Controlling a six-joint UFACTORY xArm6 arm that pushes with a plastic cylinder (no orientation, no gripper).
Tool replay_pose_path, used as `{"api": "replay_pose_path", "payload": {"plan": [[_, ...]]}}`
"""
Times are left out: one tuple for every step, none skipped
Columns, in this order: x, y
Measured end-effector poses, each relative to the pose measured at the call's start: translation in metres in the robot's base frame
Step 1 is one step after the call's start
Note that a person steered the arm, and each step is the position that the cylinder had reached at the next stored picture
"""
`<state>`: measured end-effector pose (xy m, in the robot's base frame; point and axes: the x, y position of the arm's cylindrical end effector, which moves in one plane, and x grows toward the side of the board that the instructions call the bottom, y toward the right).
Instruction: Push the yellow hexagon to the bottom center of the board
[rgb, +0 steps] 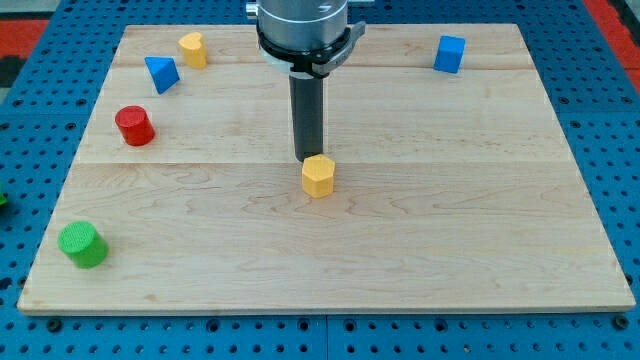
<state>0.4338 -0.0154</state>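
— Where is the tip (308, 158) standing?
— It is resting near the middle of the worktop (450, 230), right against the yellow hexagon (318, 176) on the side toward the view's top.
— And the others?
— A second yellow block (193, 49), the blue triangle (161, 74) and the red cylinder (134, 126) are sitting in a slanting row at the view's upper left. The green cylinder (82, 245) is lying at the bottom left, and the blue cube (450, 54) at the top right.

Six blocks sit on the board (400, 250). Two are yellow (318, 176) (193, 49), two blue (161, 74) (449, 54), one red (134, 126), one green (82, 245). The far yellow's shape is unclear, perhaps a hexagon.
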Motion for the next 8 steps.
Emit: {"api": "replay_pose_path", "payload": {"plan": [[0.008,-0.004],[0.009,-0.004],[0.017,0.0],[0.059,0.015],[0.091,0.017],[0.103,0.019],[0.098,0.019],[0.098,0.019]]}}
